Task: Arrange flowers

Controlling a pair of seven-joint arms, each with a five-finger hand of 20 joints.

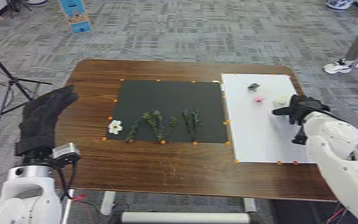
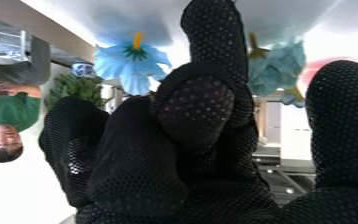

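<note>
table point(image 1: 149, 172): brown, carries both mats
white sheet point(image 1: 260, 135): right side, loose flower heads on it
black mat point(image 1: 171, 90): left of sheet, stems and one white flower
left hand point(image 1: 44, 117): by table's left edge, fingers straight, holds nothing, far from the sheet
right hand point(image 1: 302, 107): over sheet's right edge, the nearer hand; fingers closed, nothing seen gripped
green stems point(image 1: 159, 127): near half of mat, long axes mostly running away from robot
white flower point(image 1: 115, 127): mat's near left corner, nearer left hand
pale flower point(image 1: 281, 101): just beyond right fingertips, head view; likely next pick, short move
blue flower point(image 2: 133, 62): wrist view, beyond fingers, yellow stub toward sheet; pinch should likely follow stub line, petals could crumple
dark flower point(image 1: 253, 86): farther left and away
pink flower point(image 1: 258, 99): left of pale one, easily nudged
</note>
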